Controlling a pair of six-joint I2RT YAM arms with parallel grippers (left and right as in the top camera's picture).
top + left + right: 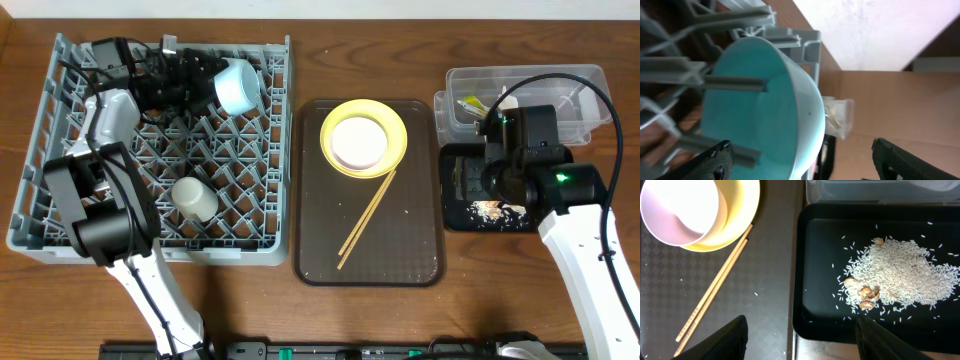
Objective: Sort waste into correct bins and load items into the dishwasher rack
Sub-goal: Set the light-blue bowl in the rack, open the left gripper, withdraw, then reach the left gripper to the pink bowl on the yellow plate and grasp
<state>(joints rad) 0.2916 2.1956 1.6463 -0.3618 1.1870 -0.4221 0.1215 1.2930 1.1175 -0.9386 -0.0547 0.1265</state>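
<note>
The grey dishwasher rack (150,215) holds the light-blue bowl (238,86) on its side at the back and the small white cup (194,198). My left gripper (208,82) is open, its fingers (802,165) either side of the bowl's rim (765,100). The yellow plate (395,135) with the white bowl (357,142) on it and the chopsticks (367,218) lie on the brown tray. My right gripper (500,170) is open and empty (800,342) over the black tray's left edge (810,280). Rice crumbs (900,277) lie in the black tray. The green-and-yellow wrapper (470,103) lies in the clear tub (585,80).
The brown serving tray (410,250) sits between the rack and the black tray (455,190). The clear tub stands just behind the black tray. Rack pegs (735,82) cross in front of the bowl. A few brown bits (867,297) lie among the rice.
</note>
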